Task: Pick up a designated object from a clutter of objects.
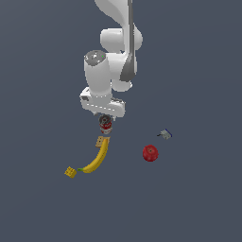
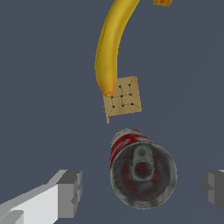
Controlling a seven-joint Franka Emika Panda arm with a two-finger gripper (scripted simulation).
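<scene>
Apparently apart, gripper (image 2: pixel 141 192) astride can (image 2: pixel 142 174)

The whole setting is one plain surface (image 1: pixel 42 208) of dark slate blue-grey, filling both views from edge to edge with no seam, edge or horizon marking where it ends. No texture or pattern shows on it, and the light is soft and even, throwing no distinct shadows anywhere. Toward the top of the exterior view the tone looks much the same as toward the bottom, so the backdrop reads as flat and uniform.
</scene>
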